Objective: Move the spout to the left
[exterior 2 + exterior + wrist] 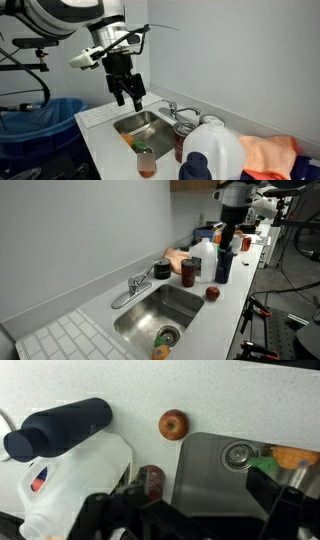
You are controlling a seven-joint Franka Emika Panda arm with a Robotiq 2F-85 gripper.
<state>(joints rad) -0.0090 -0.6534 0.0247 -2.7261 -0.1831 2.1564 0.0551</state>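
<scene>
The chrome spout point(121, 299) reaches from its short base with a lever handle point(137, 280) along the back rim of the steel sink point(185, 300). It also shows small behind the sink in an exterior view point(183, 115). It is out of view in the wrist view. My gripper point(232, 232) is open and empty. It hangs high above the counter, well away from the spout, and shows over the sink's far corner in an exterior view point(128, 95). In the wrist view its dark fingers point(195, 510) show along the bottom edge.
A dark blue bottle point(222, 265), white jug point(205, 254), red can point(189, 273) and apple point(212, 293) stand on the counter beside the sink. A black round object point(162, 270) sits near the faucet. An orange and green item point(285, 458) lies by the drain point(238, 455).
</scene>
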